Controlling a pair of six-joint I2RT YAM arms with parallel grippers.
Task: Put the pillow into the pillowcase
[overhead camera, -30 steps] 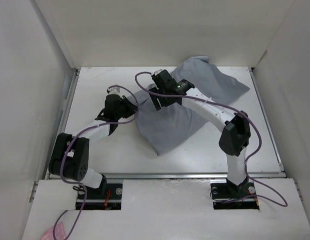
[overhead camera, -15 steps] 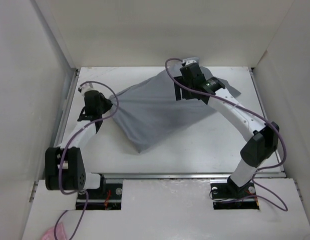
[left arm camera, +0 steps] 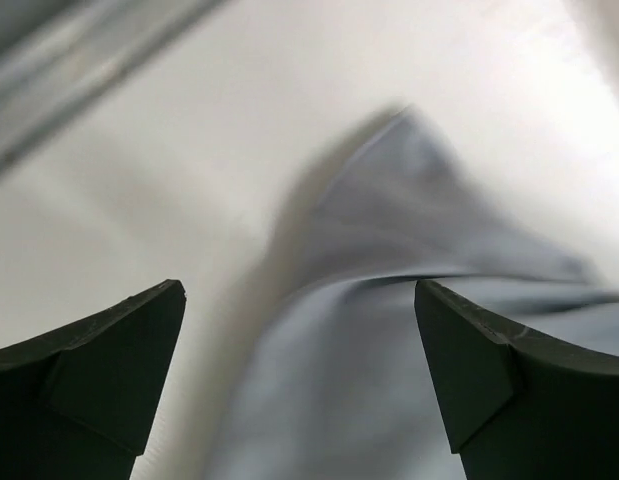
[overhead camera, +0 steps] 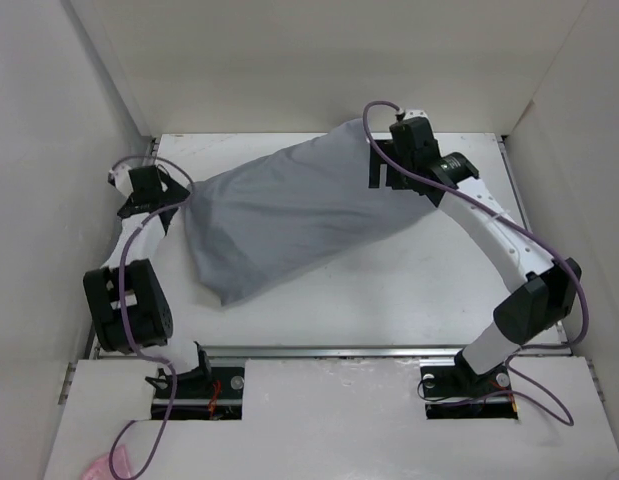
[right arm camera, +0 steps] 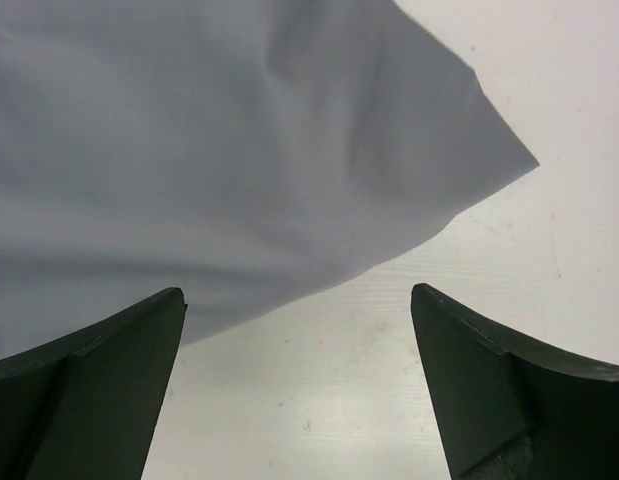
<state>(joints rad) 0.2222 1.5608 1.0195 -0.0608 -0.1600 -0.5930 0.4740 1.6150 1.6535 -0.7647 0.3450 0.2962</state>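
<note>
counting from the near edge: two arms bolted side by side, then one table (overhead camera: 419, 300) with one grey pillowcase (overhead camera: 289, 215) lying slantwise across the middle, puffed up, nearest corner down toward the left base. can't see the pillow, only grey cloth showing. further back, left gripper (left arm camera: 299, 288) at the sack's left end, fingers spread wide, blurry cloth between them. farthest back, right gripper (right arm camera: 297, 290) over the far right end, fingers wide apart too, clamping nothing.
</note>
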